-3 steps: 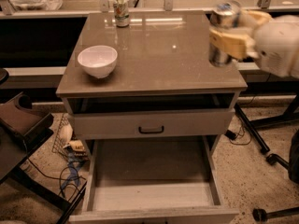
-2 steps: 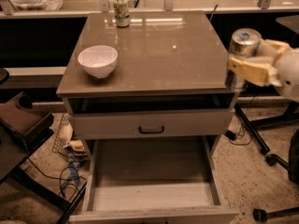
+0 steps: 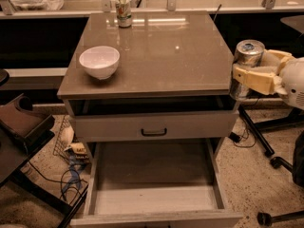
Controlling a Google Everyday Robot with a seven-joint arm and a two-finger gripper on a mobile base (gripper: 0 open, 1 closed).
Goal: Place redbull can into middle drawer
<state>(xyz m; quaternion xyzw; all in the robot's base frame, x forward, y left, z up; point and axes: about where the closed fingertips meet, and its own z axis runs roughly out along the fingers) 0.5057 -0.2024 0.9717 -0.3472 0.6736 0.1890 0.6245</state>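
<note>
My gripper (image 3: 243, 73) is at the right, just past the right edge of the countertop (image 3: 156, 51), above countertop height. Its cream fingers (image 3: 254, 78) are shut on the redbull can (image 3: 249, 50), a slim silver can with a shiny top, held upright. The middle drawer (image 3: 152, 199) is pulled out wide open below the counter, lower left of the gripper; its pale floor is bare. Above it is a drawer front with a black bar handle (image 3: 154, 132), nearly closed.
A white bowl (image 3: 99, 61) sits on the counter's left front. A green-white-red can (image 3: 123, 11) stands at the back. Chair legs and castors (image 3: 273, 160) are on the floor at right. Cables and clutter (image 3: 71, 165) lie at left beside a dark seat (image 3: 21, 122).
My gripper has moved right and down with the redbull can, from over the counter's right back part to beside its right edge.
</note>
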